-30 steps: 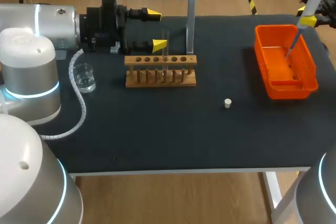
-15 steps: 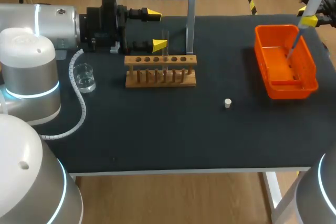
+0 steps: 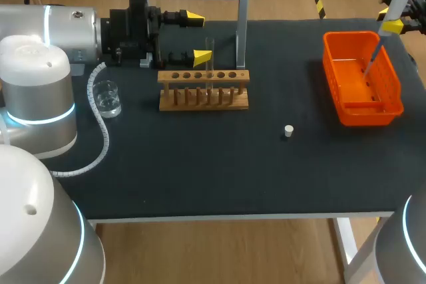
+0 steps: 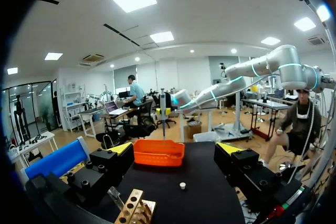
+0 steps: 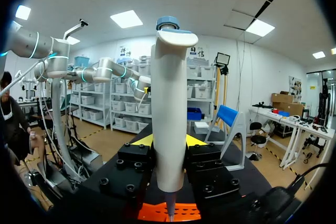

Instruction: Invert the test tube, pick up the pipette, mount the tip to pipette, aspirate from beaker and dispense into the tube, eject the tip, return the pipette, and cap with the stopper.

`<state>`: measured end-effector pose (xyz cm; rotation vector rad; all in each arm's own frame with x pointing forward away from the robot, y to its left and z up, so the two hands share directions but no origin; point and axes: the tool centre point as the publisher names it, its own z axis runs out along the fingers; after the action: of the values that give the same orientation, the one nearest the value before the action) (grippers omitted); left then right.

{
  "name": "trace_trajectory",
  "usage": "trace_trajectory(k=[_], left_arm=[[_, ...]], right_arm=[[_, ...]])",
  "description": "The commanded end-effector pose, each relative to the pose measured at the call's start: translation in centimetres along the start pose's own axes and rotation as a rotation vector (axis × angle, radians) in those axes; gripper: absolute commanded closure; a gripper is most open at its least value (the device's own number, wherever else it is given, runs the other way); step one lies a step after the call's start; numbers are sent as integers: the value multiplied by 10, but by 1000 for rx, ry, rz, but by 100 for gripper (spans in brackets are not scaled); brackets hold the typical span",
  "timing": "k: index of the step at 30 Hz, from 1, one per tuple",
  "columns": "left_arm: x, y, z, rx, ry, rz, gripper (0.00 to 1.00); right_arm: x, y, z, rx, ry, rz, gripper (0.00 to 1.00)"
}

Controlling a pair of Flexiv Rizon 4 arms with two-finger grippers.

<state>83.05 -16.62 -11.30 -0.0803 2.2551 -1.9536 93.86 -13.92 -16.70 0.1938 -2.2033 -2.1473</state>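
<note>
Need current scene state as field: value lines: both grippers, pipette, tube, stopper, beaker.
left gripper: open, holding nothing, behind the wooden rack
right gripper: shut on pipette, above orange bin
pipette: near upright, lower end over the bin's opening
test tube: upright in the rack, no stopper on it
stopper: loose on table, between rack and bin
beaker: on table, on the rack's left-arm side

A clear test tube (image 3: 209,64) is seen upright in the wooden rack (image 3: 203,91), upper centre. A white, blue-capped pipette (image 3: 394,1) is held slanted at upper right. A clear beaker (image 3: 106,98) stands at left; a small white stopper (image 3: 288,131) lies on the counter (image 3: 200,164), right of centre
</note>
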Motion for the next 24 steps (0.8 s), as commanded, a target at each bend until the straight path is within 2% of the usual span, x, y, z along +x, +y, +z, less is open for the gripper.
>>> trace_trajectory(k=[1,18,24], left_arm=[[1,0,-1,1,-2,0,0],[1,0,-1,1,-2,0,0],[-7,-25,50,14,-23,-3,0]], right_arm=[[1,1,0,5,-2,-1,100],[1,1,0,5,-2,-1,100],[1,1,0,5,-2,-1,100]])
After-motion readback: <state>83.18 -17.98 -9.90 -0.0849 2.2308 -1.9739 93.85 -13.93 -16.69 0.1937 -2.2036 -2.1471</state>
